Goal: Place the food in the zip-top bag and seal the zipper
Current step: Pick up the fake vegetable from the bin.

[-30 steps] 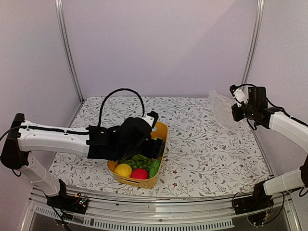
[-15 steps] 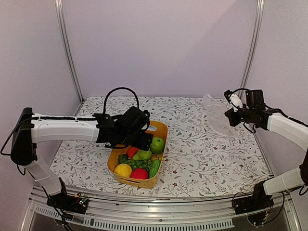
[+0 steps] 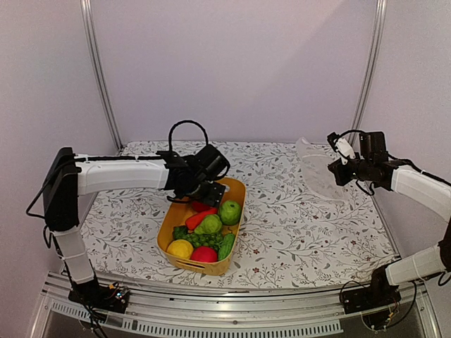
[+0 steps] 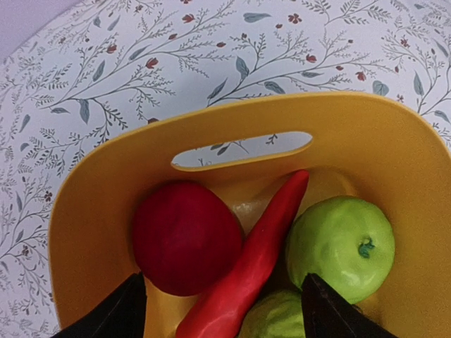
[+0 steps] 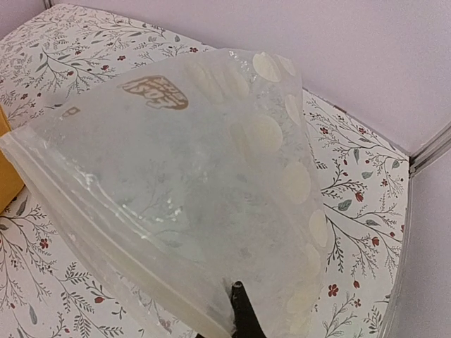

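The food lies in a yellow basket (image 3: pixel 169 231): a dark red round fruit (image 4: pixel 184 236), a red chili (image 4: pixel 255 255), a green apple (image 4: pixel 340 239), green grapes (image 3: pixel 199 239), a yellow fruit (image 3: pixel 180 248) and a red fruit (image 3: pixel 204 254). My left gripper (image 3: pixel 204 197) hovers open over the basket's far end, its fingertips (image 4: pixel 120 313) on either side of the red fruit and chili, touching nothing. My right gripper (image 3: pixel 338 169) is shut on the clear polka-dot zip-top bag (image 5: pixel 211 204), held up at the far right. The zipper (image 5: pixel 120 246) runs along the bag's lower left edge.
The basket's handle slot (image 4: pixel 239 149) faces the far side. The floral tablecloth (image 3: pixel 296 218) covers the table between basket and bag. Metal frame posts (image 3: pixel 99 70) stand at the back corners. A black cable (image 3: pixel 184 130) loops above the left wrist.
My left arm has pulled back toward the far end of the basket, uncovering the fruit. My right gripper has shifted slightly left and down with the bag.
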